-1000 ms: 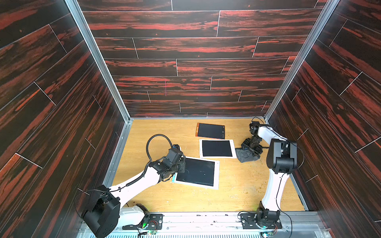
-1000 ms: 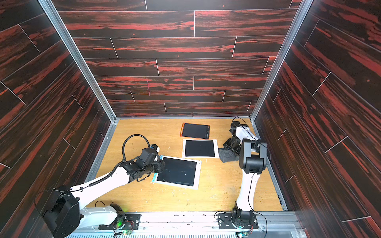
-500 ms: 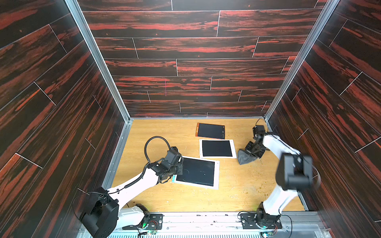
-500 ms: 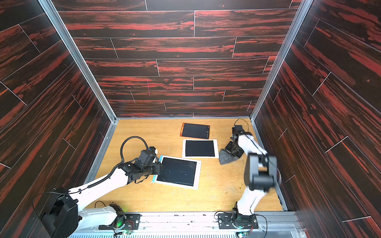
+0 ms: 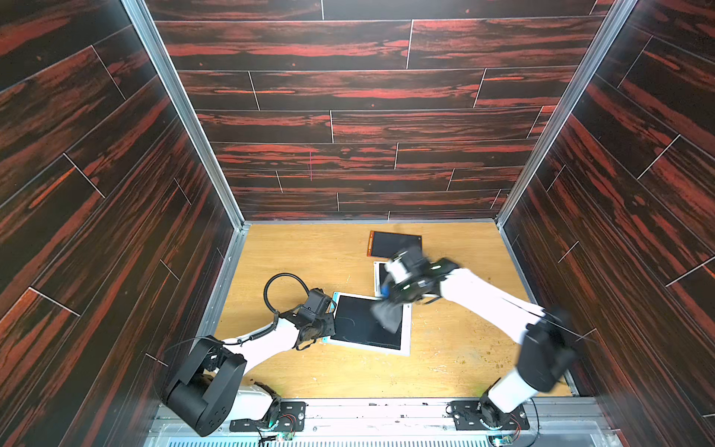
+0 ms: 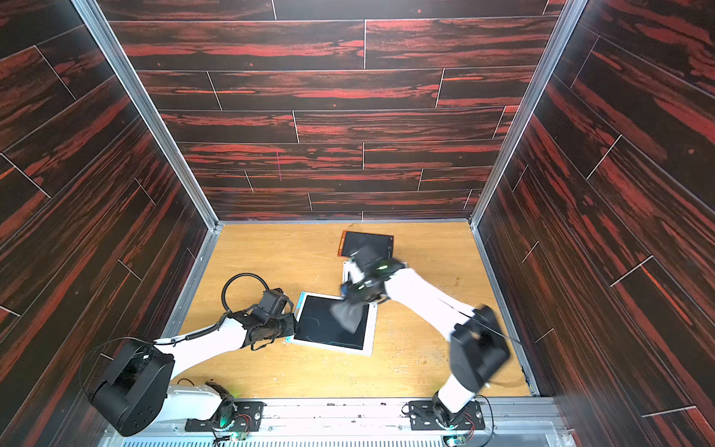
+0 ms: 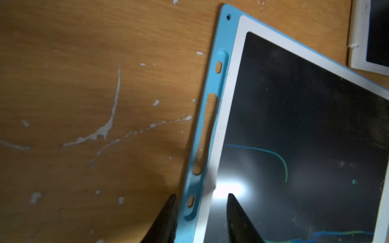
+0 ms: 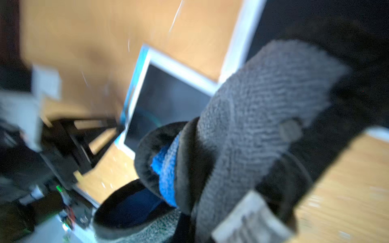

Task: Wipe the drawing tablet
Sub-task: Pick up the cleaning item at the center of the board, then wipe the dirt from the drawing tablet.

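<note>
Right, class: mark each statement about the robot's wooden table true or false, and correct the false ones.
1. The right gripper holds a fluffy grey cloth over the large blue-edged drawing tablet. True.
2. The other gripper grips it too. False: the left gripper stands open, astride that tablet's blue edge.
3. Three tablets lie on the wooden table: this one, a white-framed one, an orange-framed one. True.
4. The large tablet's dark screen is blank. False: coloured lines show on it.

Tablet screen glossy, frame plastic; cloth fuzzy; tabletop scuffed wood.
</note>
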